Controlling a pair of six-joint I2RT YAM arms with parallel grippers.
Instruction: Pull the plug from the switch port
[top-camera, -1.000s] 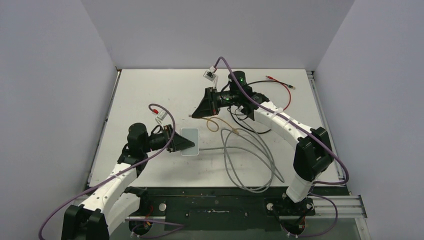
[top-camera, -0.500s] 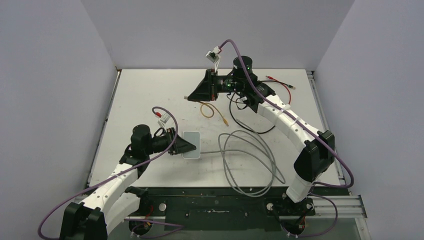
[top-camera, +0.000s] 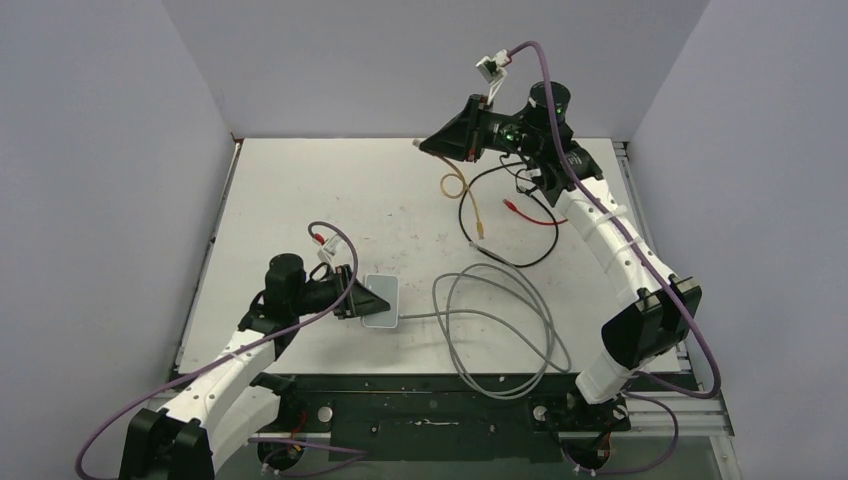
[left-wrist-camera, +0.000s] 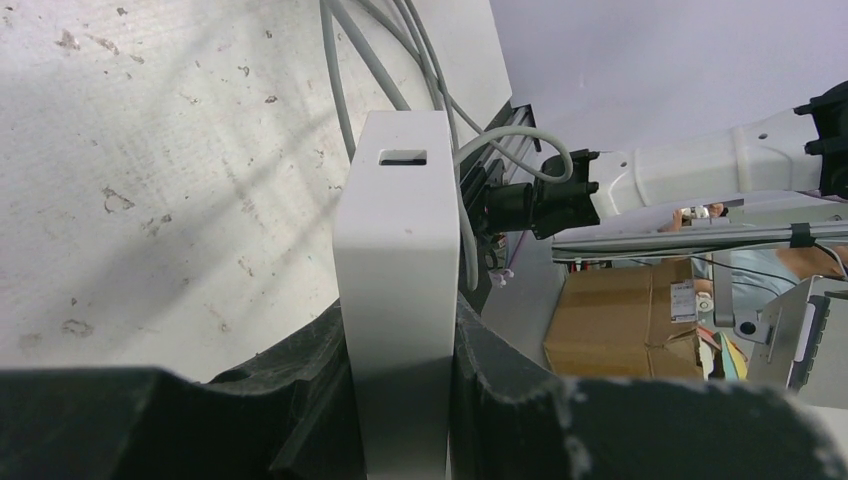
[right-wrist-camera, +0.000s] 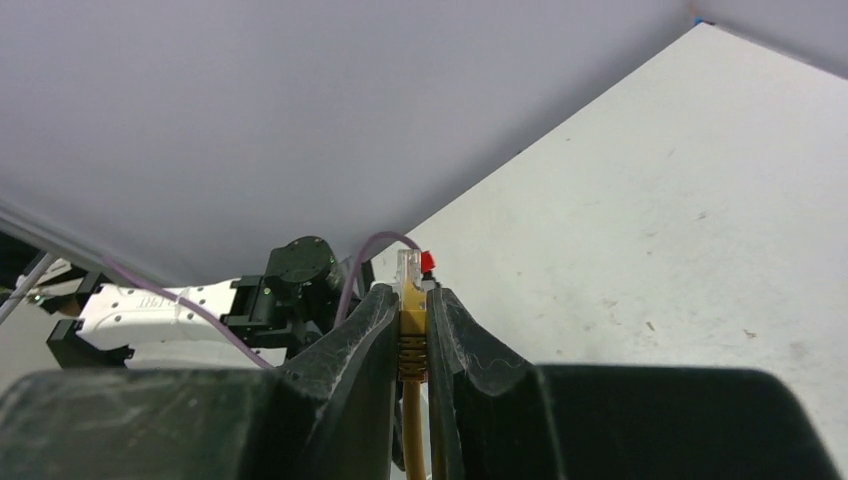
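**Switch drawn nearer, yellow plug carried up and back**

Since a second ago the switch has slid a little toward the near edge of the counter, and the left pincer has stayed with it. The right arm has swung much farther, up and away toward the back wall.

Nearest the arm bases, the left pincer is clenched on the switch. In the left wrist view its two black fingers press against the long sides of the pale box, which sticks out ahead of them. One dark socket on the box's outer edge stands open with nothing in it. A grey cable meets the switch at its right side and runs off into a loose coil on the counter, to the right of the box.

Beyond the coil a thin black cable lies curled on the counter.

Farthest back, the right pincer is raised above the counter, well apart from the switch. It is closed on the yellow plug, whose clear end pokes out just past the fingertips in the right wrist view. The yellow cable loops below the pincer, and its other end lies beside the black cable.
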